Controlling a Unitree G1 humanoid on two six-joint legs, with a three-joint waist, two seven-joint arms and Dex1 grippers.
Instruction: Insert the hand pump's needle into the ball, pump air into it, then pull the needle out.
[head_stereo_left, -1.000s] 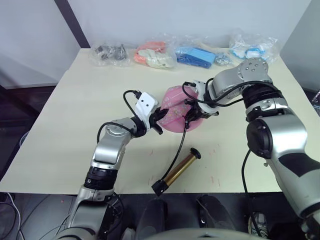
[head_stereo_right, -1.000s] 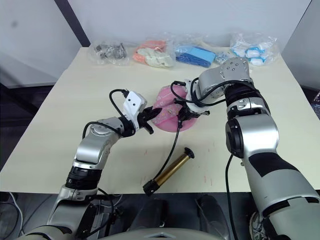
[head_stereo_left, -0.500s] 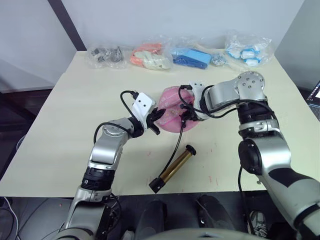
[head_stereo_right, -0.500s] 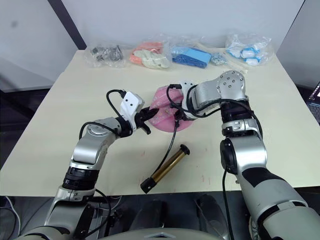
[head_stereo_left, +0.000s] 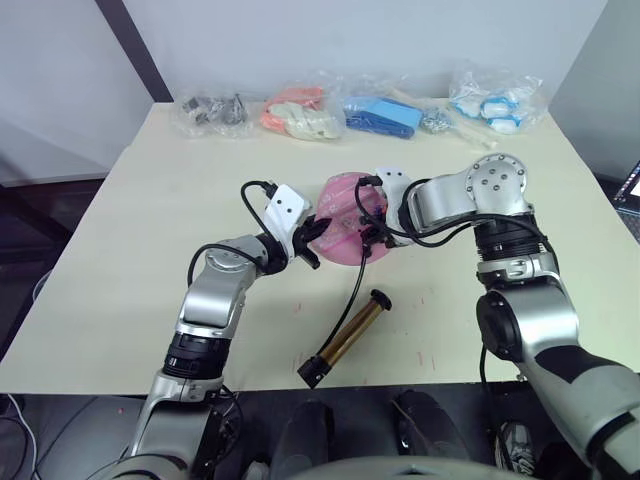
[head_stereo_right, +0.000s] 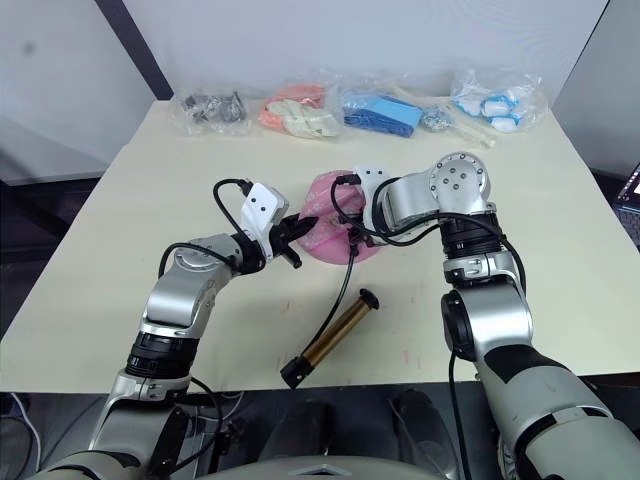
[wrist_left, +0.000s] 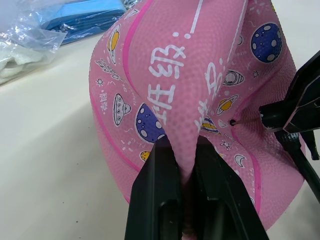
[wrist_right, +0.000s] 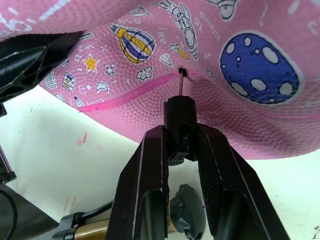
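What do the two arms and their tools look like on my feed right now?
Both arms are silver-grey metal shells with black joint rings. Each wrist carries a white camera block with a looping black cable. The left tool and right tool each have two black, wedge-shaped fingers. The right arm's joint cap shows a ring of small screws.

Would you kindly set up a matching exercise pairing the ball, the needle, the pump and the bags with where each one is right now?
Things:
1. ball
2. needle
3. pump
4. bags

Places or states:
A. lying free on the table's near part
B. in a row along the far edge
C. a fold pinched by the left gripper
D. tip at the ball's valve hole, fitting held by the right gripper

Pairs: 1-C, 2-D, 3-A, 4-B
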